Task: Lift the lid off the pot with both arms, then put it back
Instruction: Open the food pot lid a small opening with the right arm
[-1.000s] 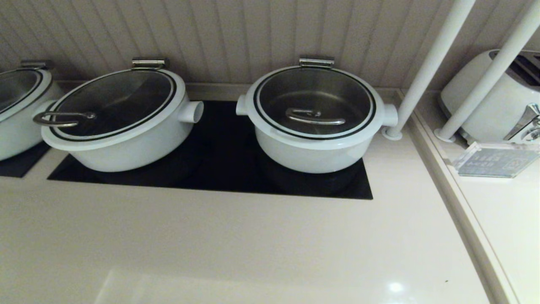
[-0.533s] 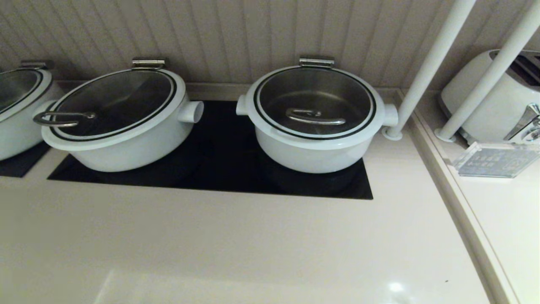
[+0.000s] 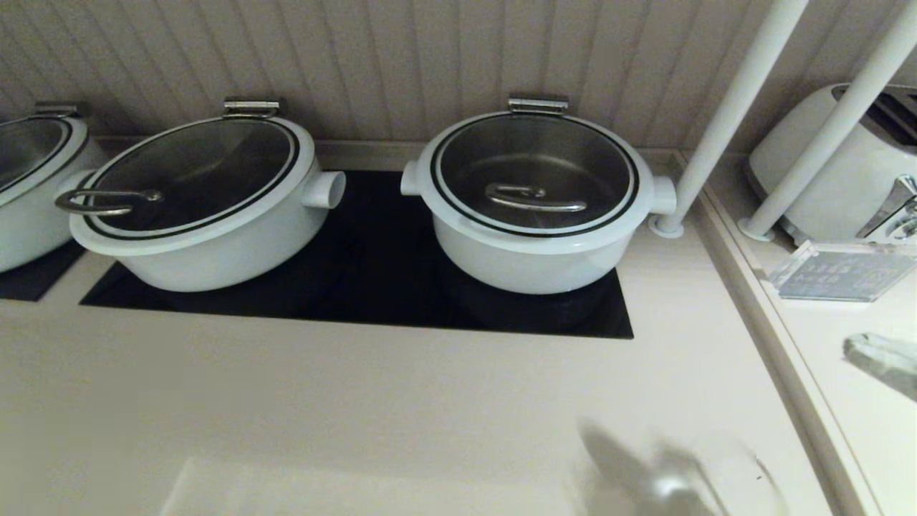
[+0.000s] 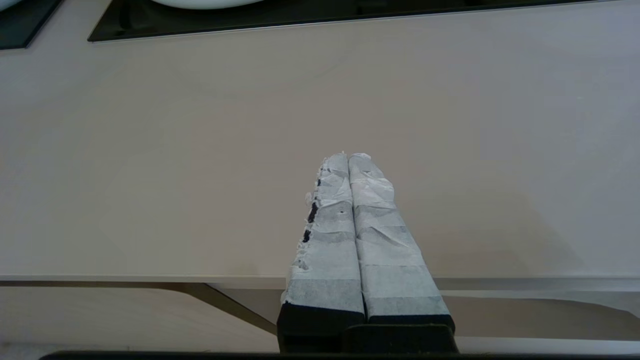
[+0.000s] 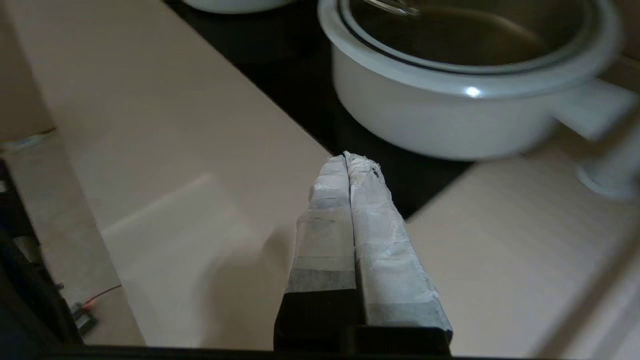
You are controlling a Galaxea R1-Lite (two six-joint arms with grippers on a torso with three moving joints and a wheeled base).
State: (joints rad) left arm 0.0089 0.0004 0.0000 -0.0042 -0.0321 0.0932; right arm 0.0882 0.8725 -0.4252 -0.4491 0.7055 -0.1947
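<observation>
The pot (image 3: 530, 261) is round and white and stands on the right of the black cooktop (image 3: 372, 287). The lid (image 3: 458, 161) sits shut on it, its steel bar handle (image 3: 536, 197) at the centre. In the right wrist view my right gripper (image 5: 346, 156) is shut and empty above the counter, in front of the pot (image 5: 450, 117) and apart from it. It shows blurred at the head view's right edge (image 3: 882, 364). My left gripper (image 4: 348, 156) is shut and empty, low over the counter's front edge, out of the head view.
A wider white pot (image 3: 208, 244) with a loop-handled lid stands left on the cooktop, another pot (image 3: 29, 215) at the far left. Two white posts (image 3: 723, 122), a toaster (image 3: 838, 165) and an acrylic sign (image 3: 838, 272) stand at the right.
A blurred pale gripper tip has come into the head view at the right edge, with a shadow on the counter at the bottom right. The pots and lids have not moved.
</observation>
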